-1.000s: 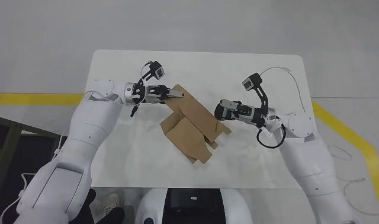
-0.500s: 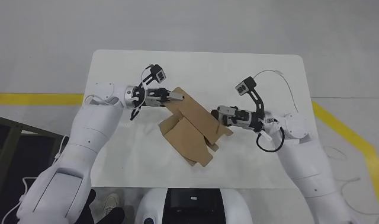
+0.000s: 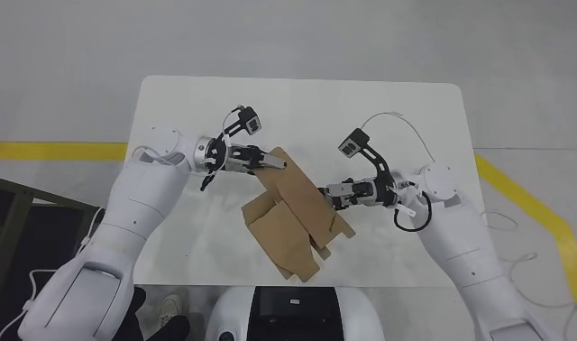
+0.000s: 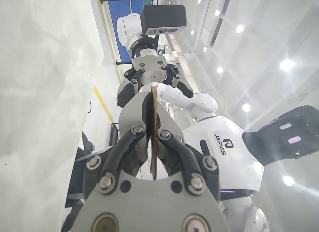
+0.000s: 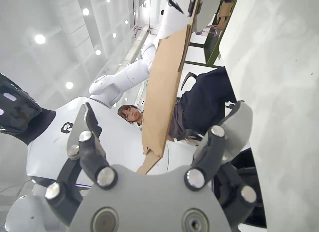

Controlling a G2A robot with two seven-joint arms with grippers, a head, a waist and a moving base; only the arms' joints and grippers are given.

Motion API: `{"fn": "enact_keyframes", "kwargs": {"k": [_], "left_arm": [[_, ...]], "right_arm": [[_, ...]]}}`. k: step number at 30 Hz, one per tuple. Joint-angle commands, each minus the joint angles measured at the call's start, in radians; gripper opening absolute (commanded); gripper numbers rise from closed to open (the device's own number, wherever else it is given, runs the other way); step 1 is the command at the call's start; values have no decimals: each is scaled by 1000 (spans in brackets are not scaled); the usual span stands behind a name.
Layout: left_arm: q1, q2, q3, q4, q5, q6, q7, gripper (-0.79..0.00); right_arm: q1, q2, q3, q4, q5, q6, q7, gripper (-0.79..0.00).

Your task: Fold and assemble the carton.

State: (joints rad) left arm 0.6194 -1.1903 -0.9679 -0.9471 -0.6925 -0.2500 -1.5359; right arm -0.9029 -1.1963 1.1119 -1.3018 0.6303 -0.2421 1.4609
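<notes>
The carton (image 3: 293, 206) is a flat brown cardboard blank with loose flaps, lying slanted over the middle of the white table (image 3: 180, 242). My left gripper (image 3: 270, 163) is shut on the carton's far-left corner; the left wrist view shows the cardboard edge (image 4: 154, 128) clamped between that gripper's (image 4: 152, 104) fingers. My right gripper (image 3: 330, 197) is at the carton's right edge. In the right wrist view that gripper (image 5: 162, 120) stands open, with the cardboard panel (image 5: 164, 85) running between its fingers (image 5: 86, 123) without touching them.
A thin white cable (image 3: 397, 116) loops above the table's far right part. The table's far strip and left side are bare. A yellow line (image 3: 54, 150) runs on the floor past both table ends.
My right gripper has moved left to the carton and now straddles its right edge. My left gripper has shifted slightly right and nearer with the held corner, turning the carton a little.
</notes>
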Motion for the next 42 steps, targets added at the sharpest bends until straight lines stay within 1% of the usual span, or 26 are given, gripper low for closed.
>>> {"fn": "enact_keyframes", "kwargs": {"k": [1,2,3,4,11,14,21,25,26,27,35,36,37,42], "left_arm": [[-3,6,12,-4,-4,-4,0,-785],[-4,8,16,-4,-9,-4,0,-785],[-5,11,21,-5,-12,-4,0,-785],[-6,13,27,-5,-15,-6,0,-785],[-15,26,59,2,-34,-19,0,-785],[-22,30,73,3,-31,-34,0,-785],[-31,35,94,-5,-41,-34,0,-785],[-34,38,100,-11,-45,-34,0,-785],[-34,38,101,-12,-46,-34,0,-785],[-34,39,102,-13,-47,-34,0,-785],[-37,42,106,-14,-60,-34,0,-785],[-38,43,105,-13,-63,-34,0,-443],[-39,43,102,-10,-68,-34,0,0],[-52,49,67,40,-84,-45,11,0]], "right_arm": [[7,0,-4,8,-9,0,5,-154],[10,1,-5,11,-11,1,9,-249],[12,1,-6,13,-14,2,12,-363],[13,2,-8,15,-17,2,17,-406],[13,5,-18,13,-15,16,51,-465],[9,4,-23,13,10,15,63,-520],[10,3,-48,14,17,21,75,-570],[15,3,-60,20,16,21,75,-668],[16,3,-63,20,16,21,75,-742],[17,3,-66,21,16,20,75,-785],[23,4,-77,26,17,17,75,-785],[24,4,-78,26,17,16,74,-785],[25,4,-78,27,17,16,72,-785],[29,5,-75,30,8,17,48,-785]]}}
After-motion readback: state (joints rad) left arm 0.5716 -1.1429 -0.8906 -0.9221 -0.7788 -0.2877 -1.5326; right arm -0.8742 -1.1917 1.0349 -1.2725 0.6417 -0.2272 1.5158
